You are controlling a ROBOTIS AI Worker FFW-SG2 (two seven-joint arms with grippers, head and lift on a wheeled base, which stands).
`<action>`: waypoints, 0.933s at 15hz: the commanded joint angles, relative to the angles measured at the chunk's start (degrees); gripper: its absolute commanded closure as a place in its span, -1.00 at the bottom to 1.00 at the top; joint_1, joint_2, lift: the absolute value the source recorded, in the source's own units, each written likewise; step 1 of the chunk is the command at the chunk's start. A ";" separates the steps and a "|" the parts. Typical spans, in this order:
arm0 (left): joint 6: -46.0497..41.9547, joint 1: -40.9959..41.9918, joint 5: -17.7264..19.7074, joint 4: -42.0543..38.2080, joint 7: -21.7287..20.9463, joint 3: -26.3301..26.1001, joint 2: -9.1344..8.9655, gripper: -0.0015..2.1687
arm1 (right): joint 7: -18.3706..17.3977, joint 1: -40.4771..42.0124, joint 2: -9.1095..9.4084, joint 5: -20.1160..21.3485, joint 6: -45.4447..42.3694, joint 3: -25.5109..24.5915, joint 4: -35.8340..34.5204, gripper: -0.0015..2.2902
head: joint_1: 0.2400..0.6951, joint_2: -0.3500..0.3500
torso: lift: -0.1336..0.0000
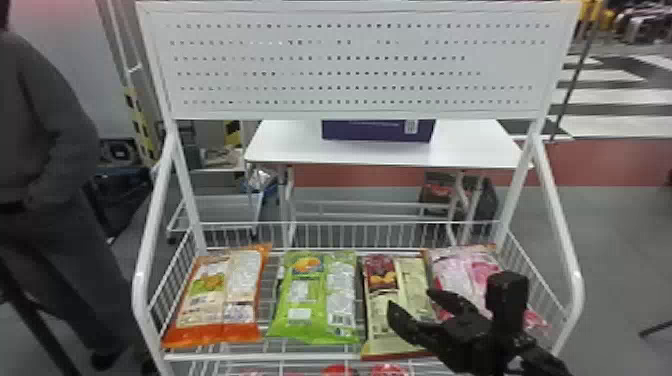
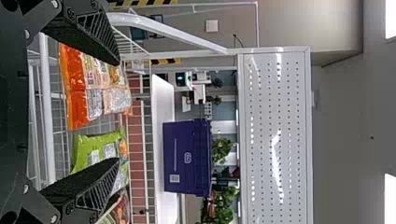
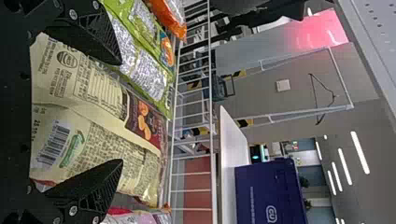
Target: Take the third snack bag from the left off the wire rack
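The right gripper (image 1: 412, 302) is held with its two flat fingers spread wide and nothing clamped between them. It is poised above the near half of the third snack bag (image 1: 395, 277); whether the bag is touched cannot be told. In the right wrist view, this cream bag with a dark red top (image 3: 84, 116) is framed between the spread fingers (image 3: 93, 46). The bag is laid flat in the wire rack (image 1: 150, 280), between a green bag (image 1: 317, 300) on its left and a pink bag (image 1: 460, 275) on its right. An orange bag (image 1: 220, 295) is placed leftmost. The left gripper (image 2: 112, 109) is likewise held wide apart in front of the rack, gripping nothing. A white perforated panel (image 1: 350, 60) is mounted above the shelf. Behind it, a blue box (image 1: 377, 130) is set on a white table (image 1: 465, 147).
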 commanded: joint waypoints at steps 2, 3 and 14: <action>0.00 0.00 -0.12 -0.02 0.17 -0.14 0.03 -0.84 | -0.05 -2.32 0.25 1.38 5.93 2.15 1.58 -0.83 | 0.14 0.00 | 1.00; 0.00 0.09 -0.12 -0.02 0.17 -0.14 0.03 -0.84 | -0.05 -2.49 0.34 2.26 7.16 2.59 1.76 -0.80 | 0.14 0.00 | 1.00; -0.70 0.53 -0.56 -0.90 0.26 -0.49 0.38 -0.84 | -4.36 2.52 -1.77 2.00 11.38 -1.02 -8.17 0.96 | 0.14 0.00 | 1.00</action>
